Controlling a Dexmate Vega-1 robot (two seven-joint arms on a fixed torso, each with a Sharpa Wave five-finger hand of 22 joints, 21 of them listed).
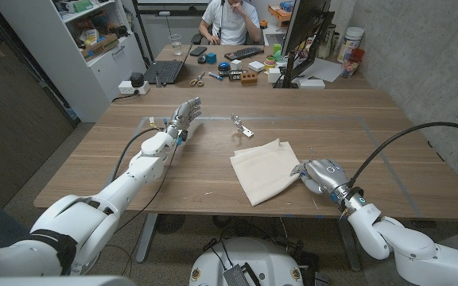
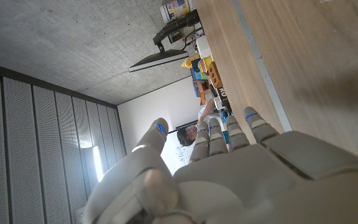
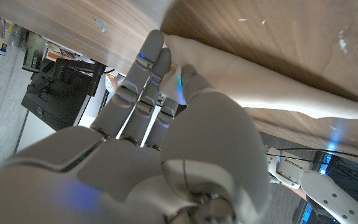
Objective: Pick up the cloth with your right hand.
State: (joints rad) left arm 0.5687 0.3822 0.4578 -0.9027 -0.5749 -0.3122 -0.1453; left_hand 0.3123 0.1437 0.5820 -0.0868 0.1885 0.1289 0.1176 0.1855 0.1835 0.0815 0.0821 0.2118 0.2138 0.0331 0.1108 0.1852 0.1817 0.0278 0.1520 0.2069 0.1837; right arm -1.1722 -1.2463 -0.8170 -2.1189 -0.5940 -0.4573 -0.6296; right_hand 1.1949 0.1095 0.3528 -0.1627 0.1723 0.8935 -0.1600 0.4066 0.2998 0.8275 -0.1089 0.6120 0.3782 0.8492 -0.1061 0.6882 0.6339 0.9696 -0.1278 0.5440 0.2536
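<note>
Where the wooden table (image 1: 213, 199) fills the middle of the scene, one cream cloth (image 1: 265, 170) lies folded on it, right of centre and toward the near edge; two robot hands are over the table; one small metal clip (image 1: 242, 127) lies beyond the cloth, apart from it. The right hand (image 1: 318, 175) is at the cloth's right edge, its fingertips (image 3: 151, 57) touching the fabric in the right wrist view; it is grasping the cloth. The left hand (image 1: 184, 115), far left, is released, fingers apart and grasping nothing. One person (image 1: 230, 20) sits at the far end.
</note>
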